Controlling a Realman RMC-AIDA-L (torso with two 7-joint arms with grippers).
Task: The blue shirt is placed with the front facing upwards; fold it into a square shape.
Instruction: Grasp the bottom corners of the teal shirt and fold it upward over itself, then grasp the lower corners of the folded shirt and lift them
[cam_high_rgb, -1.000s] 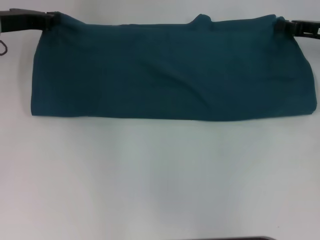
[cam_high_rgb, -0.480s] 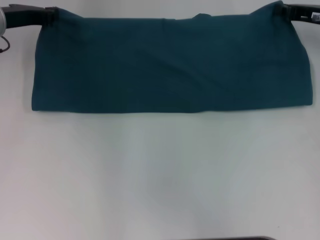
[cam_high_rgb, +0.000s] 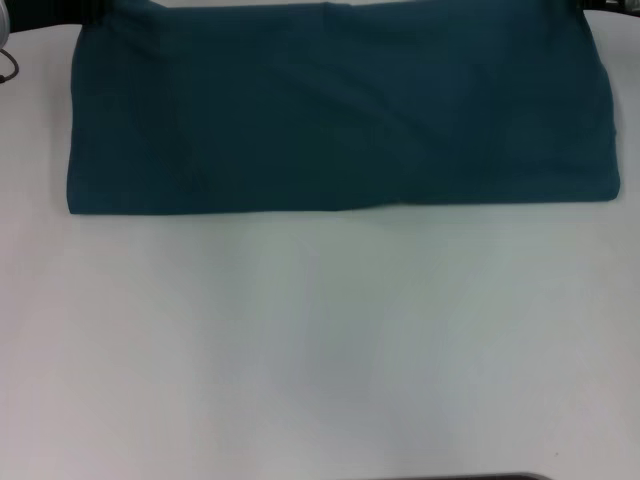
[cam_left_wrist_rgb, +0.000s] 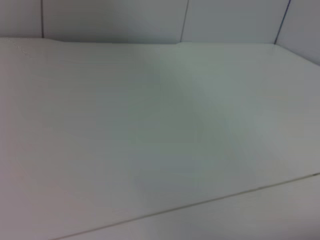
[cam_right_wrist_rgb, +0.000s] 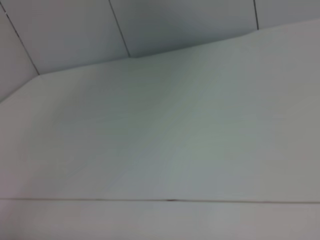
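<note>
While I drew the shirt toward the far side with both grippers: this was how the fold looked.

Shirt: the blue shirt (cam_high_rgb: 340, 105) lay at the far side of the white surface (cam_high_rgb: 320, 350), a wide flat band with its near edge straight and its far edge running out of the head view.

Lettering: no chest print or collar showed, so I judged the front had been folded inward.

Layers: a faint seam ran down from the far edge near the middle, and soft diagonal creases crossed the right half, which suggested doubled cloth.

Left gripper: partly visible at the top left of the head view; its wrist camera showed only bare surface (cam_left_wrist_rgb: 160, 140) and a panelled wall (cam_left_wrist_rgb: 110, 20), but the jaws were holding the shirt's far left corner.

Right gripper: likewise partly in sight, at the top right, its wrist view giving bare surface (cam_right_wrist_rgb: 165, 130) and wall (cam_right_wrist_rgb: 175, 25); the jaws were holding the far right corner.

Why so placed: the band lay square to the near edge, probably so the ends could be brought together evenly.

Progress: I judged it part-folded, since the shape was a long rectangle, not a square.

Risk: the creases on the right might skew a later fold.
</note>
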